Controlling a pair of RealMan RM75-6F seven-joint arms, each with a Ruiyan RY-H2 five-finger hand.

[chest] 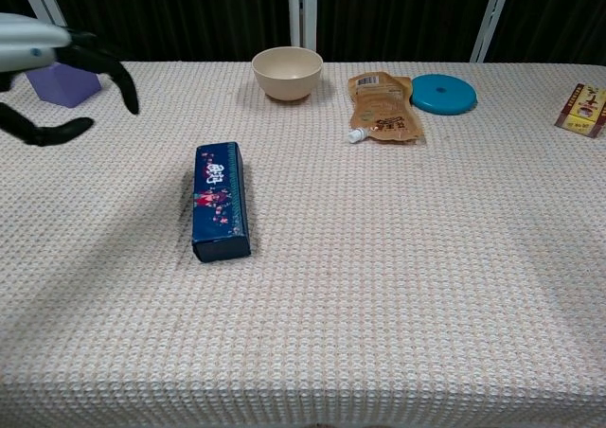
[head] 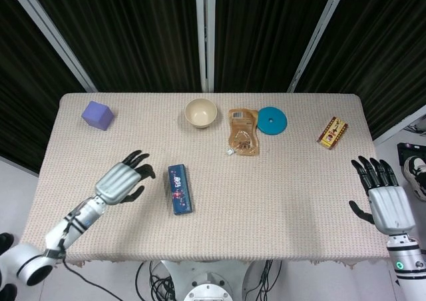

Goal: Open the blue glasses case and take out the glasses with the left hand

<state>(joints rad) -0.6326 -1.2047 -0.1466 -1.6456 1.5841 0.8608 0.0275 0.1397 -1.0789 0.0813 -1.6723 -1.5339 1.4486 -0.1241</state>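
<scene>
The blue glasses case (head: 180,189) (chest: 221,200) lies closed on the woven tablecloth, a little left of the table's middle, its long side running front to back. My left hand (head: 124,180) (chest: 52,73) hovers just left of the case with its fingers spread, holding nothing and not touching it. My right hand (head: 381,194) is at the table's right edge, fingers apart and empty. The glasses are hidden inside the case.
Along the far side stand a purple cube (head: 98,114), a cream bowl (head: 201,112), a brown pouch (head: 243,131), a teal round lid (head: 271,120) and a small red-and-yellow packet (head: 332,132). The tablecloth (head: 279,194) covers the whole table.
</scene>
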